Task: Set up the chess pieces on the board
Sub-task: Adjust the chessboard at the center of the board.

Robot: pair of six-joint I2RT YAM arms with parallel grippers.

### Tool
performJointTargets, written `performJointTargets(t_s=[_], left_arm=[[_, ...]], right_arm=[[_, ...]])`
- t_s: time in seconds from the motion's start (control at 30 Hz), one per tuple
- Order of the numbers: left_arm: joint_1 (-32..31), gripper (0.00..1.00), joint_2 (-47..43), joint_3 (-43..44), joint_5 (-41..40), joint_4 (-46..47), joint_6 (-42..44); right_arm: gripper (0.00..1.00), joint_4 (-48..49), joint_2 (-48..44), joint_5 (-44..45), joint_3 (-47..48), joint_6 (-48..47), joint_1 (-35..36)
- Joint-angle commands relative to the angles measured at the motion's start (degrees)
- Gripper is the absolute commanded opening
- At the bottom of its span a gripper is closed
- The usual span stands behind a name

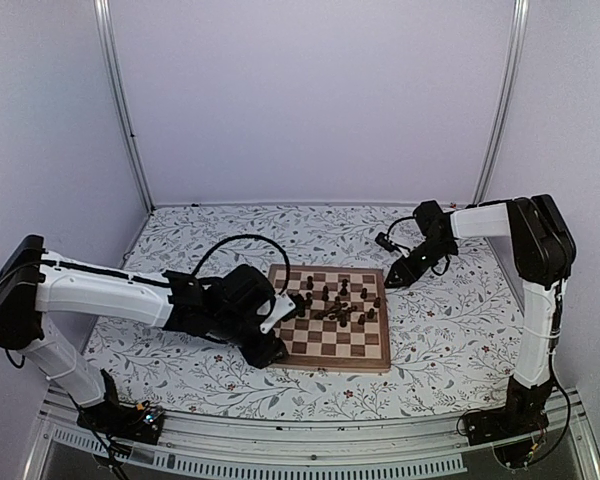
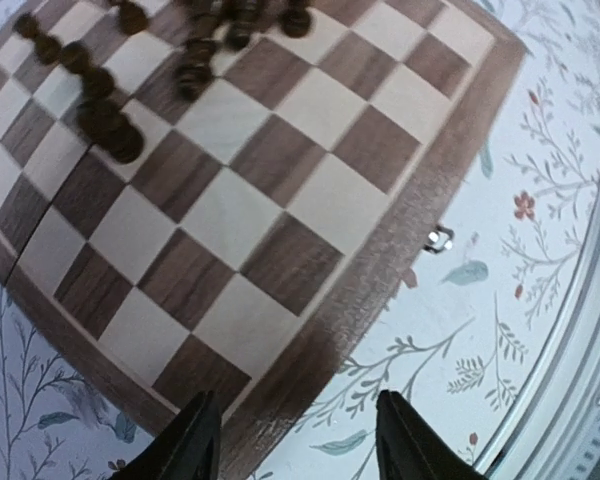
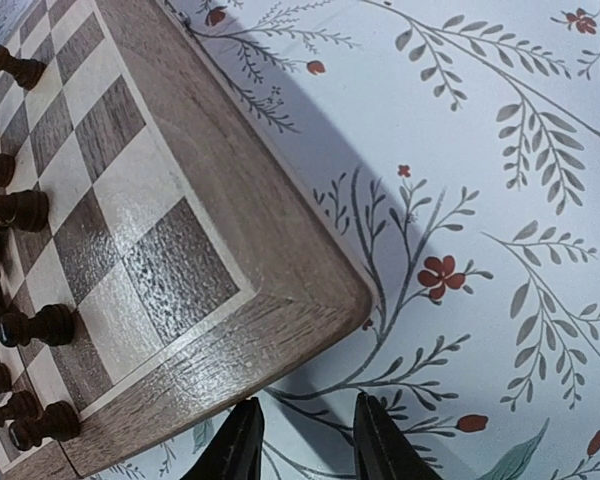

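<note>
The top external view takes in both arms at once. The chessboard [image 1: 325, 346] lies in the middle of the counter [image 1: 440, 330], with the dark chess pieces [image 1: 342, 300] bunched loosely on its far half rather than in rows. The left arm reaches across to the board's left edge. The right arm bends down towards its far right corner.

The left wrist view adds the detail under the left gripper [image 2: 295, 445]. Its two dark fingers stand apart with nothing between them, over the board's wooden border where it meets the counter. Bare light and dark squares spread out ahead of the gripper, and the pieces sit blurred well beyond it. A small metal clasp [image 2: 440, 238] shows on the board's edge, ahead and to the right of the fingers; the top view does not show it.

The right wrist view shows the right gripper [image 3: 305, 450] with a narrower gap, also holding nothing. It hangs over the counter just off the board's rounded corner. Several pieces stand ahead and to its left, none touching it.

The counter is covered in a white cloth printed with grey-green leafy sprigs and small red flowers. Plain pale walls and two metal posts [image 1: 120, 100] enclose it.
</note>
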Motion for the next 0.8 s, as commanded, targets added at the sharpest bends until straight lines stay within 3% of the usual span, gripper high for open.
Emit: performJointTargets(t_s=[0.0, 0.5, 0.77], left_arm=[[-5.4, 0.5, -1.0, 0.1, 1.0, -0.2, 5.0], [-13.0, 0.0, 15.0, 14.1, 6.5, 3.4, 15.2], [-14.0, 0.0, 23.8, 20.6, 6.8, 2.5, 19.5]], right_arm=[[0.35, -1.6, 1.3, -2.9, 0.9, 0.5, 1.1], [0.45, -1.9, -8.8, 7.6, -0.7, -1.0, 0.0], [0.48, 1.5, -19.3, 7.6, -5.1, 0.6, -5.5]])
